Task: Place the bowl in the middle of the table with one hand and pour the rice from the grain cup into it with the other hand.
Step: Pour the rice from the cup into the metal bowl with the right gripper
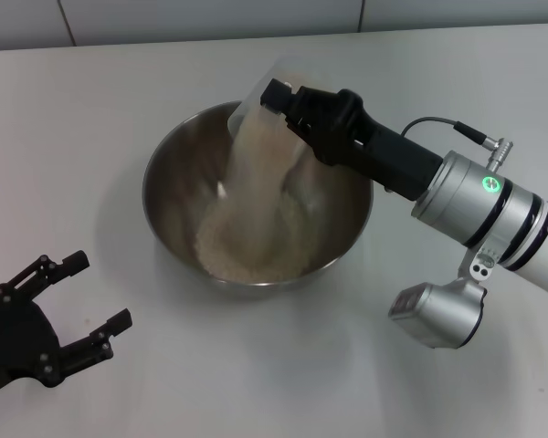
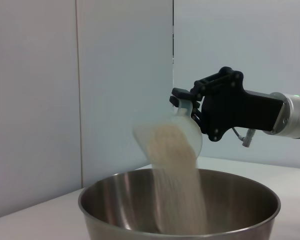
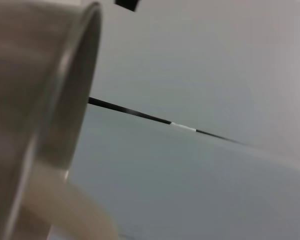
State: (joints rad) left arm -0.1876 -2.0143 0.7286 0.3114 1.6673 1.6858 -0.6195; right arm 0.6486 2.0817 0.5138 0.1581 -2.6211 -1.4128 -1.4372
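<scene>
A: Where did the bowl [image 1: 169, 205] sit?
B: Centre of the head view, on the white surface [image 1: 91, 128]. Steel, deep, upright. The left wrist view caught it low in frame, rim toward the lens

A: And the grain cup [image 1: 260, 96]?
B: Just above the bowl's far rim, upper centre of the head view, tilted steeply with its mouth down toward the bowl. Right claw [image 1: 283, 100] was closed on it, reaching in from the right edge of the frame

A: Rice [image 1: 251, 242]?
B: A pale stream ran from the cup's mouth down into the bowl, and a mound lay on the bowl's floor. In the left wrist view the stream showed as a blurred beige column at centre, from cup to bowl

A: Left claw [image 1: 82, 297]?
B: Lower left corner of the head view, well apart from the bowl. Fingers spread wide, nothing between them. It was not touching the surface

A: Right wrist view?
B: Bowl rim filled the left side, a pale band of rice at lower left, and grey surface beyond
</scene>
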